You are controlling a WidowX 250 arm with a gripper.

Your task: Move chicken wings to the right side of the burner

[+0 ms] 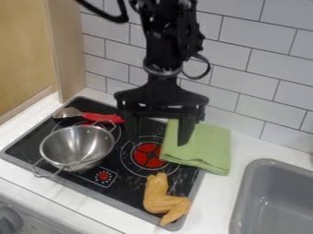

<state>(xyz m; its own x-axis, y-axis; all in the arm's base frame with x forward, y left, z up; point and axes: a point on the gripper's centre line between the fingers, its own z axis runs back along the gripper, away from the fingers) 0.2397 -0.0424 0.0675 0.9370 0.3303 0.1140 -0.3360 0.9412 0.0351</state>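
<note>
over on the left i see a pale wooden cabinet (27, 50), with a dark knob (9, 220) low down at the counter's front. then comes the black stove top (131, 185), where a spoon with a red handle (104, 118) lies behind a shiny metal bowl (77, 145) with wire handles. just in front of the bowl's right side is a small red dial marking (104, 176). next is the red burner (147, 156), and the black gripper (160, 130) hangs over the back of the stove, pointing down, its two fingers spread well apart, grasping nothing. the chicken wing (159, 197) lies bent at the stove's front right corner, in front of the burner and a bit to its right. a folded green cloth (205, 145) sits right of the burner, partly over the stove's edge, and the grey sink (243, 196) is farthest right.
</note>
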